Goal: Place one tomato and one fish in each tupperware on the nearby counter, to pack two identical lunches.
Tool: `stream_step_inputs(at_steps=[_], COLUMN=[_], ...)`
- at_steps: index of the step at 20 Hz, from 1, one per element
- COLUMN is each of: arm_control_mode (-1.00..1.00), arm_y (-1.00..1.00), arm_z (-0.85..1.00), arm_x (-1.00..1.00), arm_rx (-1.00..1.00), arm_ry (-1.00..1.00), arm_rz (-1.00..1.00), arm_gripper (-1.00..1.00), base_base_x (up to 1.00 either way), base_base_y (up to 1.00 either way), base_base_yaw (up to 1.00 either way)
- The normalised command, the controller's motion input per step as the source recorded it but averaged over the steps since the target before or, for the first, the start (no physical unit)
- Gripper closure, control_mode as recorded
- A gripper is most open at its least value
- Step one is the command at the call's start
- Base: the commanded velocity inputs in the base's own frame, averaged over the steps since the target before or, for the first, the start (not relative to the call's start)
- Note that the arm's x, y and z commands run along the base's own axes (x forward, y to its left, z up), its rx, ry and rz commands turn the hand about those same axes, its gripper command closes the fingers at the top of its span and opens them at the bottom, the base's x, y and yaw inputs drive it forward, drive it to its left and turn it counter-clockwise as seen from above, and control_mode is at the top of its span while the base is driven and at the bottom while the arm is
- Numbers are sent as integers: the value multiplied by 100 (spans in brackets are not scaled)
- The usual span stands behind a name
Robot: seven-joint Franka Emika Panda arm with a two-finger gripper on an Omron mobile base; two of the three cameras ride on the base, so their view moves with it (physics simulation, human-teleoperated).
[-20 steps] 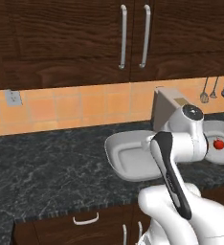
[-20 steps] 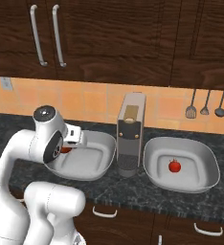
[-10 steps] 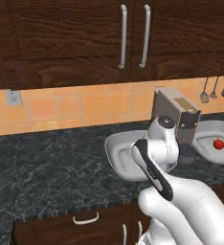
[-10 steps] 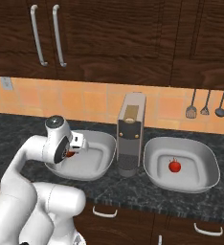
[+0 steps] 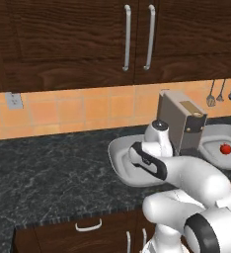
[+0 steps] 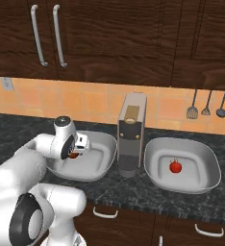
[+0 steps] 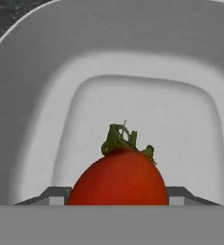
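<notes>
Over left tupperware (image 6: 101, 144), claw (image 7: 117, 194) seemingly gripping tomato (image 7: 117, 178)

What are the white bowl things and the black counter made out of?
The tupperware under the gripper and the second tupperware look like matte pale plastic: smooth, soft rounded corners, no sharp shine, though that is a guess. The counter looks like polished black stone, going by its faint grey-white veining. The tomato that the gripper holds is glossy red skin with a green stem.
</notes>
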Motion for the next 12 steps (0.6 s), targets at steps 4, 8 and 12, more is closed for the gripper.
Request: stream_step_inputs(at_steps=[4, 8, 12], arm_control_mode=[-100, -100, -100], arm_y=[0, 0, 6], arm_z=[-45, -49, -42], arm_x=[23, 26, 18], arm_rx=[0, 0, 0], arm_ry=[1, 2, 2], arm_rz=[0, 0, 0], arm_gripper=[100, 100, -100], base_base_x=[0, 0, 0], base_base_y=[0, 0, 0], base_base_yaw=[0, 0, 0])
